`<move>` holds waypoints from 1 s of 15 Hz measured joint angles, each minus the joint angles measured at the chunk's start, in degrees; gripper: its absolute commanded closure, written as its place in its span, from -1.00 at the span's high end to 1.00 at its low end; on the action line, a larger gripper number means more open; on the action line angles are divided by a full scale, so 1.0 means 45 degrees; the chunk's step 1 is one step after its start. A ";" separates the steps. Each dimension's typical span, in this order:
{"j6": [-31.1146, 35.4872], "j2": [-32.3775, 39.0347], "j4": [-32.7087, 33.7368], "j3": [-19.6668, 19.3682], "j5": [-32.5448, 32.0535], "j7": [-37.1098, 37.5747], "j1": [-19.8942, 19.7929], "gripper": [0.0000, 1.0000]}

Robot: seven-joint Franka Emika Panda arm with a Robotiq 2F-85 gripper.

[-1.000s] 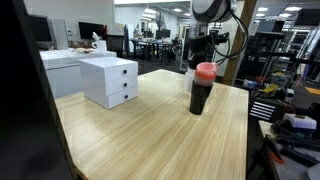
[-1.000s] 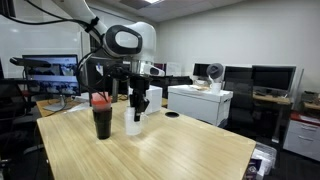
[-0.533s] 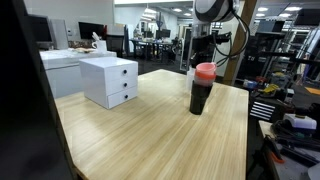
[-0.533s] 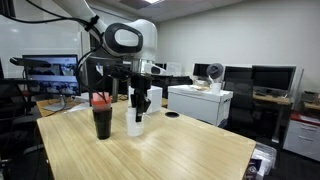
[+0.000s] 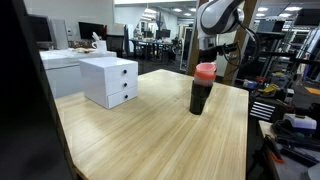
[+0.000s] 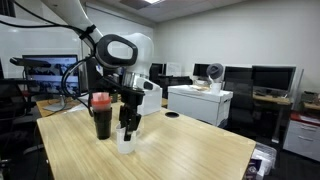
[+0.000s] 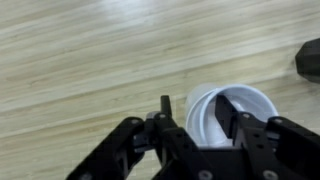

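Hovering low over a pale wooden table (image 6: pixel 190 150), the robot arm's claw (image 6: pixel 127 122) is pointing straight down into a small white cup (image 6: pixel 125 141). The cup is standing upright, with its base apparently resting on the table, near the table's middle in this exterior view. A tall dark tumbler with a red lid (image 6: pixel 101 114) is standing just beside the cup, apart from it. In the wrist view the claw (image 7: pixel 194 108) is straddling the cup (image 7: pixel 252 112): one of its fingers (image 7: pixel 165 112) is sitting outside the wall, the other is reaching down inside the open mouth, and the rim is passing between them. The jaws are looking released, with a gap showing on either side of the wall rather than a pinch on it, so the cup is seemingly bearing its own weight. The tumbler's dark base (image 7: pixel 308 56) is just showing at the edge of that view. In an exterior view the tumbler (image 5: pixel 203 88) is blocking the cup, and only the arm above it is showing. A white drawer unit (image 5: pixel 110 80) is sitting well apart on the same table. Judging by how things are lying, the cup is set down and let go; the claw is not yet clear of its rim.
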 measured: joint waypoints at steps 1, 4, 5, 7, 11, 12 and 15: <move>0.0000 0.0015 -0.0100 -0.0034 -0.0068 0.0000 -0.0001 -0.06; -0.0007 0.0011 -0.0194 -0.0052 -0.0114 0.0000 0.0002 0.68; -0.0007 0.0003 -0.0193 -0.0052 -0.0114 -0.0001 0.0005 0.78; -0.0008 -0.0041 -0.0192 -0.0046 -0.0114 -0.0056 0.0011 0.95; -0.0008 -0.0316 -0.0188 0.0016 -0.0114 -0.0331 0.0031 0.65; -0.0009 -0.0411 -0.0188 0.0033 -0.0114 -0.0408 0.0031 0.50; -0.0023 -0.0724 -0.0188 0.0069 -0.0114 -0.0618 0.0032 0.09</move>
